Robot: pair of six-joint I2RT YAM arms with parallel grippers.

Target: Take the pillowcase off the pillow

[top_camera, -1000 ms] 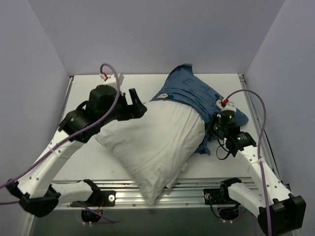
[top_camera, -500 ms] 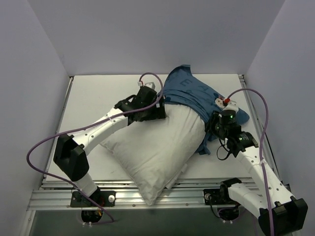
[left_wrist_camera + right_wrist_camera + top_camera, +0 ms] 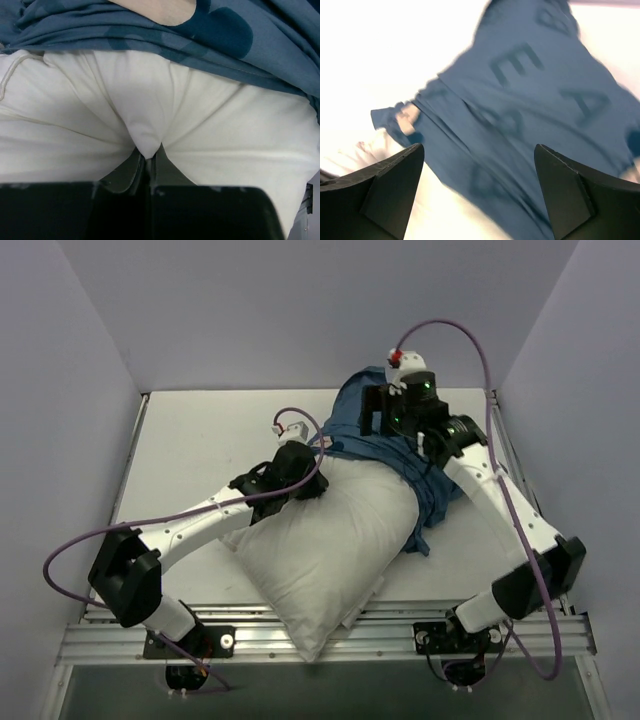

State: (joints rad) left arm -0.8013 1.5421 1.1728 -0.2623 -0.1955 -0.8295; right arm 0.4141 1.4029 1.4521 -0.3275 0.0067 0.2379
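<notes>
Right fingers (image 3: 385,195) have swung up over pillowcase (image 3: 530,100).

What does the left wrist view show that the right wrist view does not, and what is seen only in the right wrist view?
Only the left wrist view: the left gripper, shut, pinching a fold of the white pillow just below the edge of the blue pillowcase. Only the right wrist view: the right gripper, open with nothing between its fingers, the printed letters on the cloth, and the bare table. Both: the pillowcase with its darker blue print.
</notes>
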